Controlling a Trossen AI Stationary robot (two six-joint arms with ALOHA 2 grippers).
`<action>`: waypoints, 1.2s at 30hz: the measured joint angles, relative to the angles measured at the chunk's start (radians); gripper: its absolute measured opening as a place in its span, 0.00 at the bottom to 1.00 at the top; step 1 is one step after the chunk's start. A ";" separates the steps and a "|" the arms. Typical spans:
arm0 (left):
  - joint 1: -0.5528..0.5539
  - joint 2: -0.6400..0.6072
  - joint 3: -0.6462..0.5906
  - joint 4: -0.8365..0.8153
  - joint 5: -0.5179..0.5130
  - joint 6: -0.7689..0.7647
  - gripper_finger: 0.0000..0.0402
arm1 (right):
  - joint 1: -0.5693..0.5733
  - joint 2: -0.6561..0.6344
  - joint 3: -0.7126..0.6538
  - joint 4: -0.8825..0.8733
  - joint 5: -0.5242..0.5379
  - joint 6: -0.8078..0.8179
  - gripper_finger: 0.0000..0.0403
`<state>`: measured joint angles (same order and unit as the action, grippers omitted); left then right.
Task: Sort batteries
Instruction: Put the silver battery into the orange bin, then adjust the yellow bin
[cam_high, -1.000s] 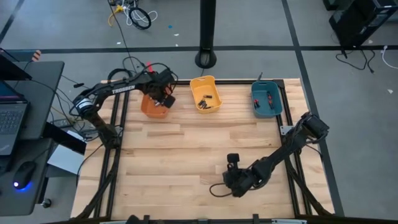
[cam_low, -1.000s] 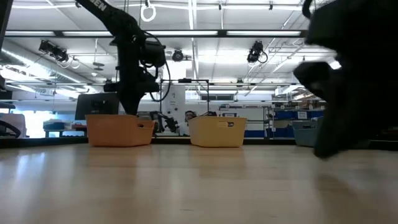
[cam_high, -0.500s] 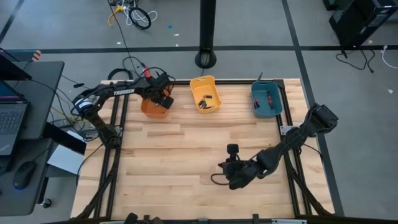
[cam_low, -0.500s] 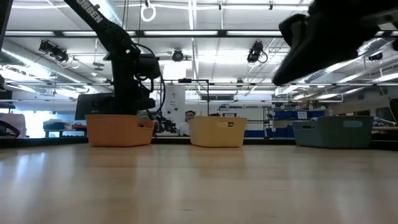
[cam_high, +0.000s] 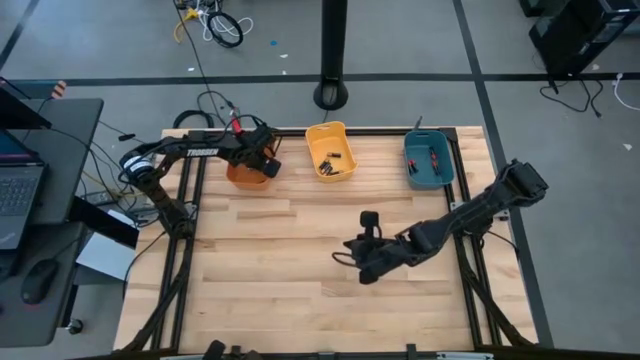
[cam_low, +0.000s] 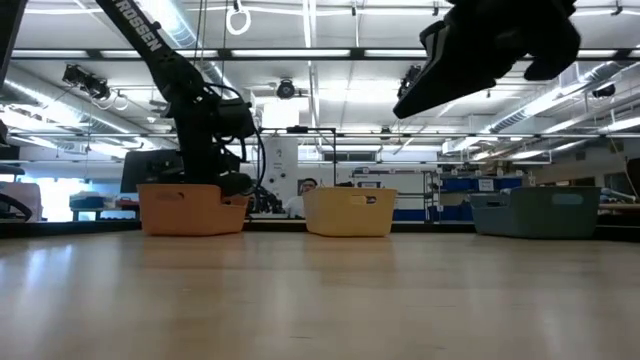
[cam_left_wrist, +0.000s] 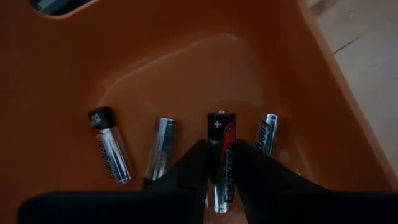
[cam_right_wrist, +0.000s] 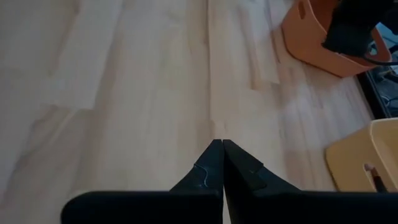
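Observation:
The orange bin (cam_high: 243, 178) stands at the table's far left, and my left gripper (cam_high: 262, 160) reaches down into it. Inside, three silvery batteries (cam_left_wrist: 160, 149) lie on the bin's floor, and a black-and-red battery (cam_left_wrist: 221, 134) shows between my left gripper's (cam_left_wrist: 221, 163) fingers. My right gripper (cam_right_wrist: 222, 146) is shut with nothing in it and hangs high above the bare table middle (cam_high: 350, 262). More batteries lie in the yellow bin (cam_high: 345, 138) and the teal bin (cam_high: 412, 170). My left gripper is opening and does not grip the black-and-red battery between the two fingers. The fingers come steeply from above into the orange bin and lie along the battery. Its plus end (cam_left_wrist: 219, 119) points away toward the bin's floor; whether it rests there, I cannot tell.
The three bins stand in a row along the far edge. The wooden table top (cam_high: 260, 260) lies bare in front of them. A black post's foot (cam_high: 331, 95) stands just beyond the far edge.
My left gripper has sunk lower into the orange bin. My right gripper has risen from near the table's front edge and swung toward the table's middle and left, staying shut.

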<state>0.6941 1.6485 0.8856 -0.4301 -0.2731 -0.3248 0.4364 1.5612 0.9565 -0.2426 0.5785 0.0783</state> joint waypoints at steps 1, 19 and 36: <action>0.000 0.000 0.001 0.000 0.000 0.013 0.22 | -0.007 0.000 0.000 0.000 0.000 -0.007 0.02; -0.178 -0.045 0.043 0.121 -0.149 0.218 0.28 | -0.248 0.000 -0.025 0.053 -0.134 -0.132 0.02; -0.217 -0.272 -0.199 0.515 0.170 0.354 0.25 | -0.638 0.001 -0.216 0.451 -0.331 -0.149 0.01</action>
<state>0.4772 1.3765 0.6867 0.0852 -0.1036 0.0295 -0.2019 1.5623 0.7407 0.2082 0.2476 -0.0708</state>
